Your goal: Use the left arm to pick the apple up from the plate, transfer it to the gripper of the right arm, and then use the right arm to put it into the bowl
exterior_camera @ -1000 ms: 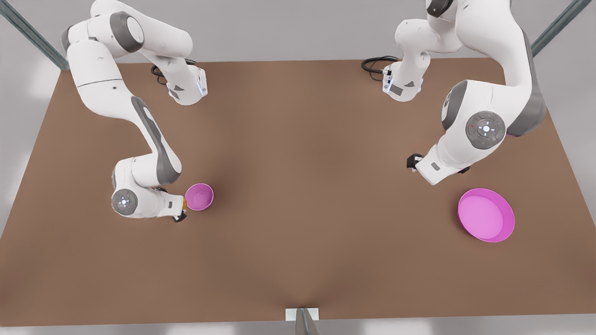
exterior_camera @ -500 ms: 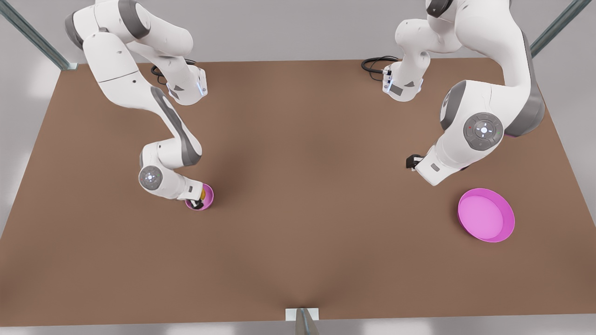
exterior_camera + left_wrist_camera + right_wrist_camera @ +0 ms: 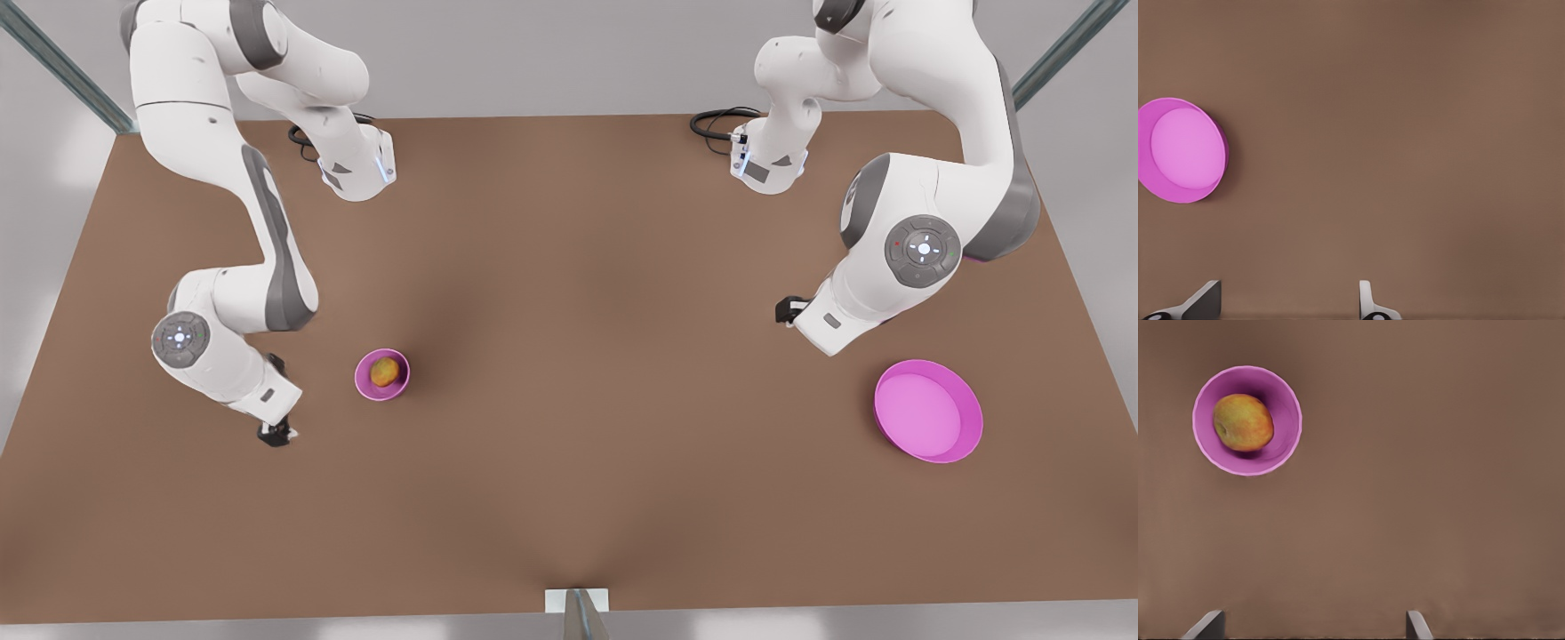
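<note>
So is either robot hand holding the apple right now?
No, nothing is held. The apple sits in the bowl. The right gripper and the left gripper are both open and empty.

We are looking at a simulated robot lab: two white arms (image 3: 267,222) are standing on a bare brown surface (image 3: 578,373), grey walls and metal frame struts (image 3: 62,71) surrounding it.
</note>
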Controlling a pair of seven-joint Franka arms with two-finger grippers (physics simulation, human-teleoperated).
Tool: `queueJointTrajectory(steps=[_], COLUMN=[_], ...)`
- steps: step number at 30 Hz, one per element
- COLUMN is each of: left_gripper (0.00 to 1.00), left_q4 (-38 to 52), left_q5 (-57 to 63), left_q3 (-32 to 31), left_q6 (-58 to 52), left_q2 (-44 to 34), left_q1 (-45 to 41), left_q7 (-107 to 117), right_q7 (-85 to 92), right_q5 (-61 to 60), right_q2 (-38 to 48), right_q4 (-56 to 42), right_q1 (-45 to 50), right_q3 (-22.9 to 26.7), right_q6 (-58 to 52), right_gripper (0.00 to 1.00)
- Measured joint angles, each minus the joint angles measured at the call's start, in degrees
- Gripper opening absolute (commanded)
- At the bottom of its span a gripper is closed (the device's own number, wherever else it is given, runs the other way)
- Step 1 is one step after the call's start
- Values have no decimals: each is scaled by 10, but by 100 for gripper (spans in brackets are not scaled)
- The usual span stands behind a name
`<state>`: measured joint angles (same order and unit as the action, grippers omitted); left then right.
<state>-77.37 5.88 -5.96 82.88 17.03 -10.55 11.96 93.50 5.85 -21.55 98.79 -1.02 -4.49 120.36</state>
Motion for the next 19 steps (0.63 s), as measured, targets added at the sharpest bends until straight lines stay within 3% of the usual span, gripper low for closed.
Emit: queueJointTrajectory(steps=[6, 11, 19], left_gripper=[100, 100, 100], left_q4=[0, 0, 1], left_q5=[-2, -2, -1], left_q3=[0, 1, 3], left_q6=[0, -1, -1], left_q2=[0, 0, 0], left_q1=[-3, -2, 2], left_q7=[3, 5, 7], right_q7=[-249, -425, -625], right_q5=[-10, -37, -45], right_q2=[43, 126, 141], right_q4=[-135, -117, -102], right_q1=[16, 41, 35], right_q3=[44, 60, 64], right_q6=[-206, -309, -362], right_gripper=[100, 100, 100])
